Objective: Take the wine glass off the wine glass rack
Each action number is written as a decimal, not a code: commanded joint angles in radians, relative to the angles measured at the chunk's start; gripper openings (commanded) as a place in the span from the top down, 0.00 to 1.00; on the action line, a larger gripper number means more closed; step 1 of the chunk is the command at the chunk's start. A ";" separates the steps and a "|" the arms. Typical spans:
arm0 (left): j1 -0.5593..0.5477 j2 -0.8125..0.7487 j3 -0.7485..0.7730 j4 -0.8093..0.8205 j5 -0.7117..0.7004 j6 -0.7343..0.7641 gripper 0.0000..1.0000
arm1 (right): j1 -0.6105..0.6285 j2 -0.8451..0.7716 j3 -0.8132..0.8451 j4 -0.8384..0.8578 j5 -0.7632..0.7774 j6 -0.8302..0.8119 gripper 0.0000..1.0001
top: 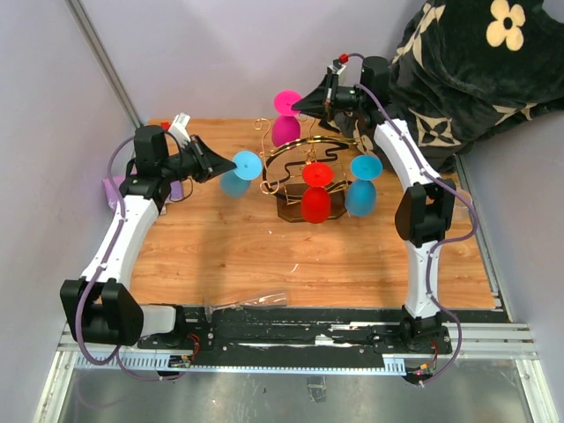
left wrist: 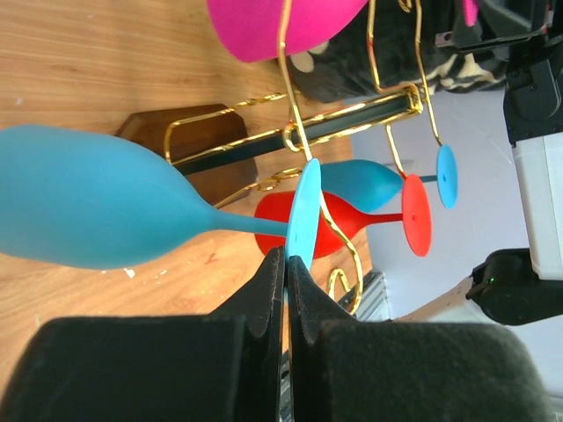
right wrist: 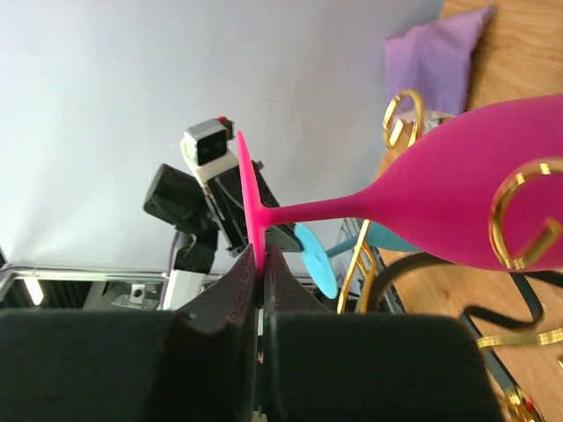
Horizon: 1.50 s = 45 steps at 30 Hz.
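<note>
The wine glass rack (top: 300, 163) is gold wire on a dark brown base (top: 293, 211) at mid table. My left gripper (top: 231, 165) is shut on the foot disc (left wrist: 303, 211) of a light blue wine glass (top: 234, 183), held upside down at the rack's left wire end; whether it touches the wire I cannot tell. My right gripper (top: 296, 104) is shut on the foot (right wrist: 250, 193) of a pink wine glass (top: 285, 130) at the rack's back. A red glass (top: 315, 201) and another blue glass (top: 361, 192) hang upside down on the rack.
A black floral blanket (top: 476, 70) lies at the back right. A purple cloth (top: 115, 189) lies at the table's left edge. A clear wine glass (top: 247, 302) lies near the front edge. Grey walls close in at the left and back.
</note>
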 commanded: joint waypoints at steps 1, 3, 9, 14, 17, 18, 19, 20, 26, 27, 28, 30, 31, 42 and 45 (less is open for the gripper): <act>0.054 -0.030 0.041 -0.059 0.018 0.043 1.00 | 0.013 0.094 0.158 0.180 -0.044 0.154 0.99; 0.075 -0.029 0.057 -0.095 0.008 0.071 0.99 | 0.012 0.115 0.222 0.168 -0.045 0.151 0.99; 0.102 0.009 0.170 -0.252 -0.160 0.201 0.99 | 0.012 0.057 0.286 0.015 -0.042 -0.028 0.99; 0.105 0.083 0.274 -0.324 -0.342 0.313 0.99 | 0.012 -0.029 0.287 -0.145 -0.044 -0.215 0.99; 0.105 0.165 0.354 -0.331 -0.426 0.409 0.99 | 0.013 -0.078 0.298 -0.211 -0.049 -0.303 0.99; 0.105 0.194 0.376 -0.323 -0.466 0.445 0.99 | 0.013 -0.094 0.299 -0.228 -0.050 -0.321 0.99; 0.101 0.230 0.400 -0.312 -0.555 0.480 1.00 | 0.013 -0.110 0.295 -0.242 -0.050 -0.337 0.99; 0.084 0.246 0.404 -0.276 -0.629 0.536 0.99 | 0.013 -0.124 0.296 -0.263 -0.050 -0.356 0.99; -0.153 0.337 0.262 0.164 -1.134 1.021 1.00 | 0.034 -0.205 0.274 -0.308 -0.045 -0.371 0.99; -0.176 0.364 0.226 0.267 -1.198 1.129 0.99 | 0.037 -0.216 0.268 -0.324 -0.045 -0.378 0.99; -0.185 0.392 0.198 0.364 -1.221 1.234 0.99 | 0.039 -0.226 0.267 -0.348 -0.042 -0.393 0.99; -0.186 0.457 0.187 0.482 -1.223 1.331 0.99 | 0.040 -0.243 0.269 -0.399 -0.027 -0.434 0.99; -0.186 0.490 0.195 0.507 -1.208 1.362 1.00 | 0.040 -0.249 0.269 -0.422 -0.020 -0.454 0.99; -0.122 0.757 0.142 0.905 -1.097 1.640 1.00 | 0.043 -0.269 0.279 -0.535 0.021 -0.523 0.99; -0.090 0.805 0.105 0.956 -1.084 1.711 0.99 | 0.041 -0.268 0.294 -0.542 0.022 -0.521 0.99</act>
